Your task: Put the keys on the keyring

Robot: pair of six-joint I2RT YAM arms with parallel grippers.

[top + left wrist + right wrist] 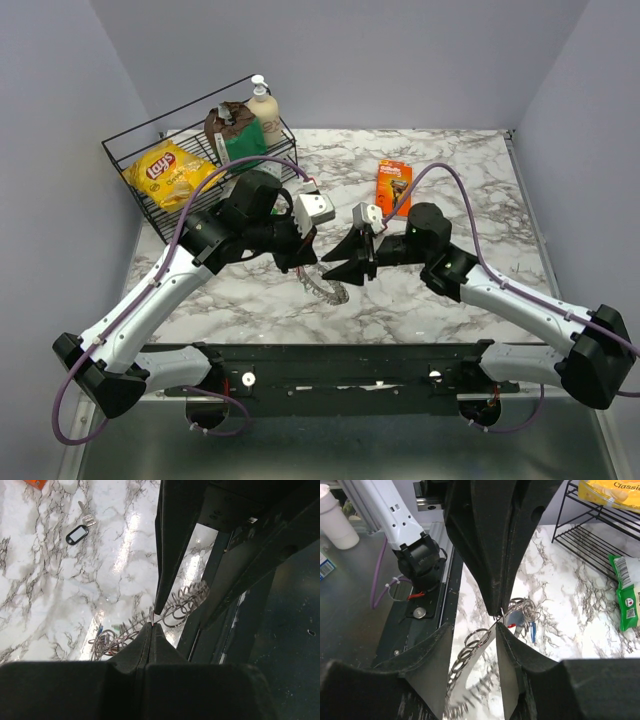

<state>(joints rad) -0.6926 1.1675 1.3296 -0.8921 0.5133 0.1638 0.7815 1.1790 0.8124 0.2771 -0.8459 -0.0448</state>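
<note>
The keyring hangs above the middle of the marble table, a thin silver ring strung with small wire loops. My left gripper is shut, pinching the ring's thin wire at its fingertips; from the right wrist it comes down from above. My right gripper faces it from the right, jaws apart. The wire and a few small rings sit in that gap. Past the loops, a red key head and a blue key hang from the ring.
A black wire basket at the back left holds a Lay's bag and a soap bottle. An orange razor pack lies behind the right gripper. A silver key with a black tag rests apart on the marble.
</note>
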